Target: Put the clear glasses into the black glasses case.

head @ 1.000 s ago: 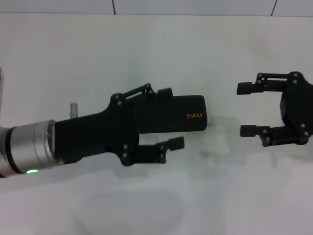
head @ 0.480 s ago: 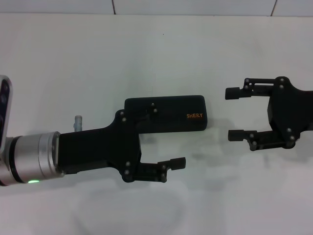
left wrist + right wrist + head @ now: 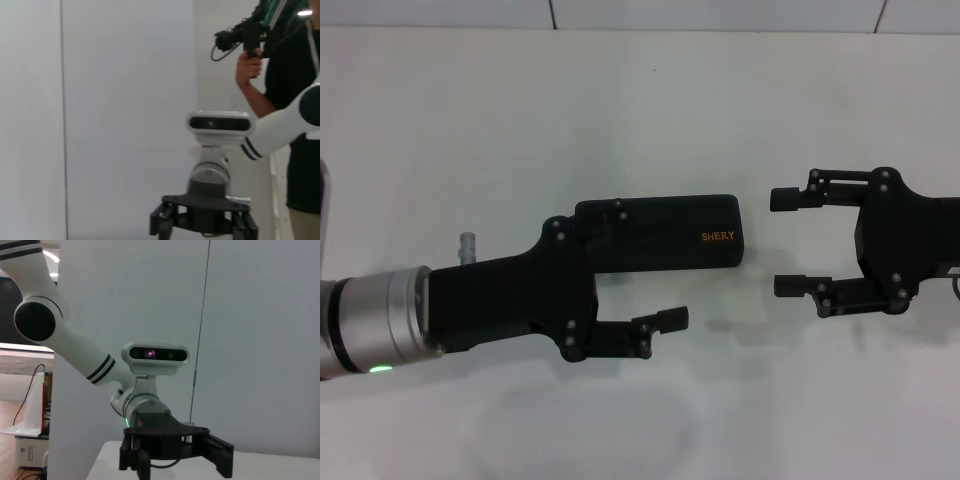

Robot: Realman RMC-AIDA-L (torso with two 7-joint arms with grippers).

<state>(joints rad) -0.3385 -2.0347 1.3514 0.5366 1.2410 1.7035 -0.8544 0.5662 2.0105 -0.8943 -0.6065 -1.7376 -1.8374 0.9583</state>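
Note:
The black glasses case (image 3: 665,232) lies shut in the middle of the white table, its orange lettering toward the right end. My left gripper (image 3: 648,266) is open at the case's left end, one finger over the lid and the other in front of the case's near side. My right gripper (image 3: 786,243) is open just off the case's right end, apart from it. The left wrist view shows the right gripper (image 3: 202,229) facing it, and the right wrist view shows the left gripper (image 3: 176,460). I cannot make out the clear glasses; only a faint curved outline (image 3: 595,425) shows near the table's front.
The white table (image 3: 620,110) runs back to a tiled wall. In the left wrist view a person (image 3: 295,100) holding a black device stands behind the right arm. A small grey peg (image 3: 468,243) sticks out beside the left arm.
My left gripper has moved down a little, one finger still over the case's lid. My right gripper has moved left, closer to the case's right end. Both stay open.

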